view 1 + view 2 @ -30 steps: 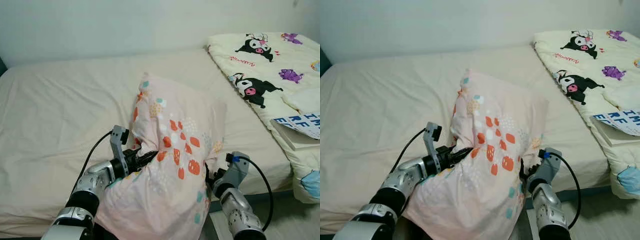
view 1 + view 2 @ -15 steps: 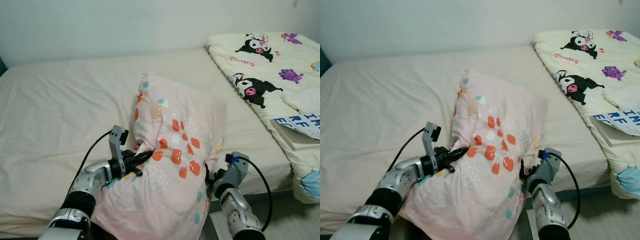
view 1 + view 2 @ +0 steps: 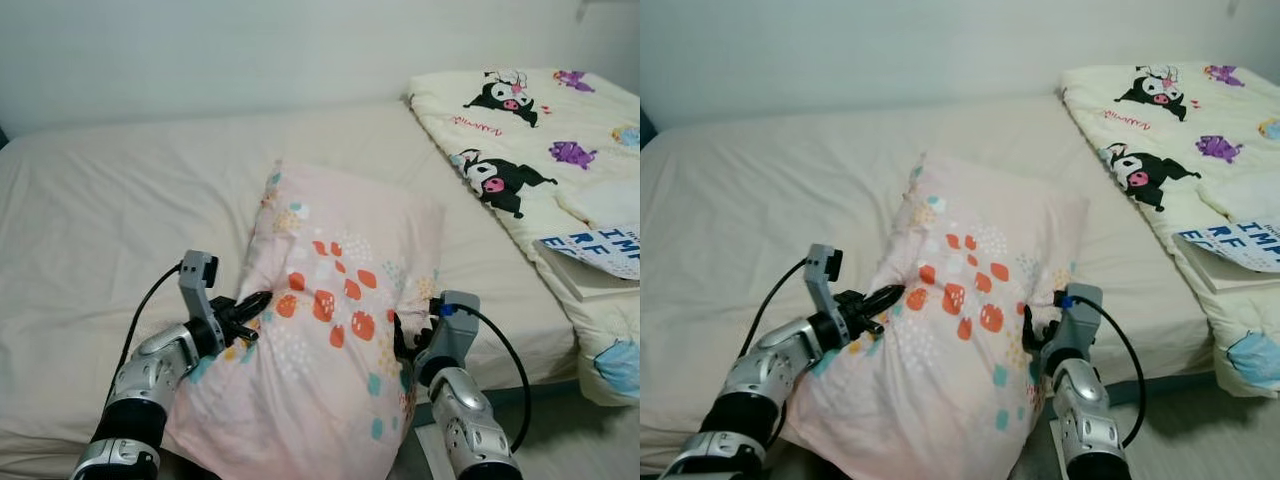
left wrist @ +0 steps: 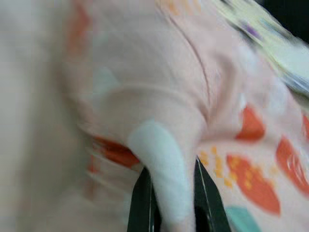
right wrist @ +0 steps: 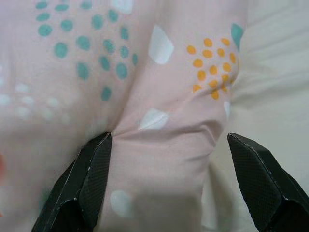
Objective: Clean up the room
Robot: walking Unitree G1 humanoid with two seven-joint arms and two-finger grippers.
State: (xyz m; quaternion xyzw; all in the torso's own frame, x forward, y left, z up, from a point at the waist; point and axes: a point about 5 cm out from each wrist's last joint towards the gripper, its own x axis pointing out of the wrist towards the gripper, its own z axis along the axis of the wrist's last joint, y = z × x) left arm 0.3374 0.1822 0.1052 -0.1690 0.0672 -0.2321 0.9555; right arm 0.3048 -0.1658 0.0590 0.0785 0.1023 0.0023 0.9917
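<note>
- pink patterned pillow (image 3: 335, 320) sits mid-frame, leaning on the beige bed (image 3: 110, 220)
- left gripper (image 3: 248, 303) jaws clenched on a pillow fold
- right gripper (image 5: 169, 186) jaws spread wide around the pillow's corner (cartoon blanket (image 3: 520, 130) upper right)

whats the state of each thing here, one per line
pillow: held at the left side only, lying tilted on the bed
left tool: shut on a pinch of pillow fabric
right tool: open, pillow edge between its fingers
bed: bare, sheet wrinkled
cartoon quilt: spread flat
book: closed, lying on the quilt
</note>
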